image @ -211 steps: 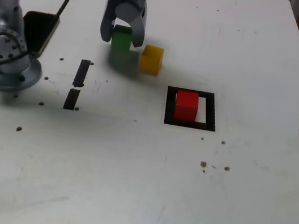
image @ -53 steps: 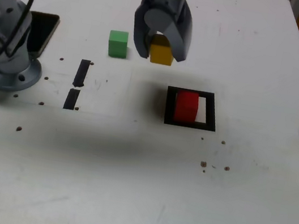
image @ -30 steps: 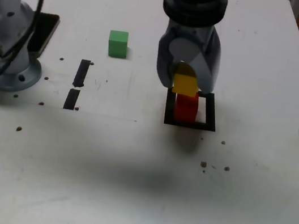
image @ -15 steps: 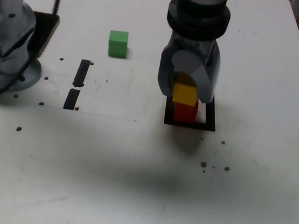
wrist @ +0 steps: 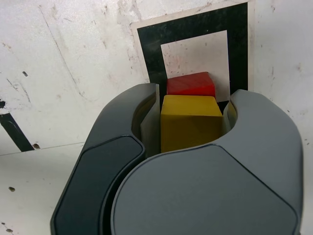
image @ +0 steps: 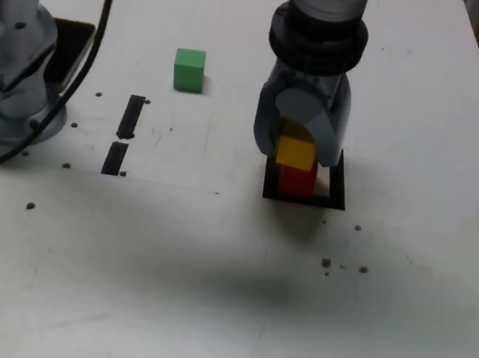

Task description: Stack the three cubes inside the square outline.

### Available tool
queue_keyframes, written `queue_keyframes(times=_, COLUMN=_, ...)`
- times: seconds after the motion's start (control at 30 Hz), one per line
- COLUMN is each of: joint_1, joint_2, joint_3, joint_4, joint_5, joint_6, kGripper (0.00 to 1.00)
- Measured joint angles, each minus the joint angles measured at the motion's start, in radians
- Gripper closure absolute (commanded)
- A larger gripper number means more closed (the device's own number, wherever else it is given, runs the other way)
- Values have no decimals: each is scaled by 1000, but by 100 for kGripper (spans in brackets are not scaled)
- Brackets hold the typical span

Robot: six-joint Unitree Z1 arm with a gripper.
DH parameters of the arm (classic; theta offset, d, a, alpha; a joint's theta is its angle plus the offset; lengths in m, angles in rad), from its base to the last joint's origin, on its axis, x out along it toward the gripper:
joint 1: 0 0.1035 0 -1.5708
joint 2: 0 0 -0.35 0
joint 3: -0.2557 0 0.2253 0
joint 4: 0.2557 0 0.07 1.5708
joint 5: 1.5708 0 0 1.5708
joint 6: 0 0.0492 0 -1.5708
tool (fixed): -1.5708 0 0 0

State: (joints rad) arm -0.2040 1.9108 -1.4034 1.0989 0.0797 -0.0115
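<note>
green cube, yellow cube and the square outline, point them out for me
green cube (image: pixel 189 69), exterior view, on its top face
yellow cube (wrist: pixel 188 122), wrist view, on its front face between the hand's fingers
square outline (wrist: pixel 195 27), wrist view, on its black border's far strip

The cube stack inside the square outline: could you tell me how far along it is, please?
Done: the red cube stands inside the square outline. In hand: the gripper holds the yellow cube directly over the red one. Left: releasing it, then adding the green cube, which sits apart on the table.
</note>
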Motion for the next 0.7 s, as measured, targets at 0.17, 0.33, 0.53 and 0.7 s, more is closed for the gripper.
queue_keyframes(times=0.17, joint_1=2, joint_2=0, joint_3=3, joint_4=-5, joint_5=10, joint_6=0, kGripper=75)
queue_keyframes(times=0.33, joint_1=2, joint_2=0, joint_3=3, joint_4=-8, joint_5=22, joint_6=0, kGripper=74)
queue_keyframes(times=0.53, joint_1=2, joint_2=-1, joint_3=2, joint_4=-12, joint_5=28, joint_6=2, kGripper=71)
queue_keyframes(times=0.7, joint_1=2, joint_2=-1, joint_3=2, joint_4=-12, joint_5=28, joint_6=2, kGripper=67)
